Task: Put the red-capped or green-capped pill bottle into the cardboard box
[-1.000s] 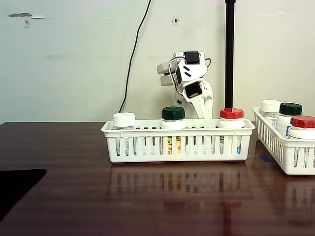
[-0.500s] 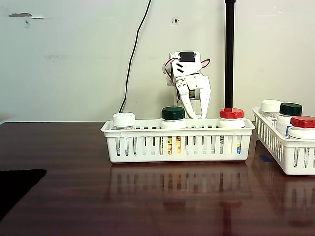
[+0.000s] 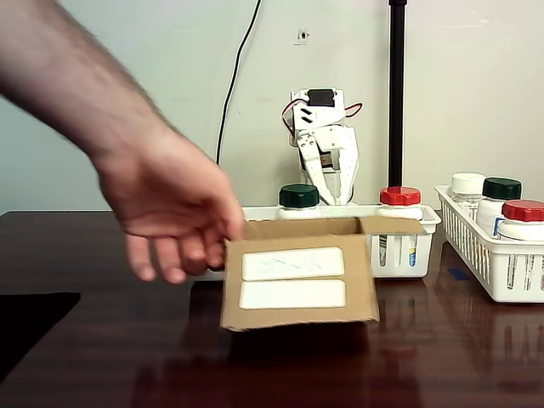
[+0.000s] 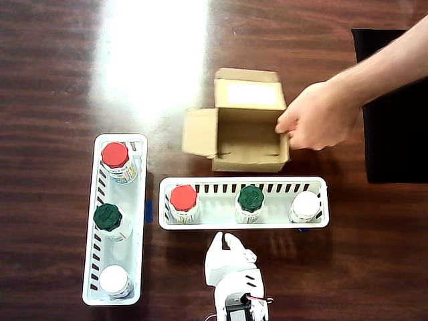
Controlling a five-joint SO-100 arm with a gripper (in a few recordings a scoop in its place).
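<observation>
Gripper [image 3: 333, 191] hangs behind the long white basket [image 4: 200, 219], its two fingers a little apart and holding nothing; in the overhead view it sits just outside the basket's near wall, between the red and green caps. The pill bottle [image 4: 183, 202] with the red cap stands upright at one end of that basket, with a green-capped bottle [image 4: 250, 202] in the middle and a white-capped bottle [image 4: 305, 206] at the other end. The cardboard box [image 4: 244, 122] sits open on the worktop [image 4: 60, 80] just beside the basket, flaps spread, and a person's hand [image 4: 319, 115] grips its edge. A second basket [image 4: 90, 254] holds three more bottles.
</observation>
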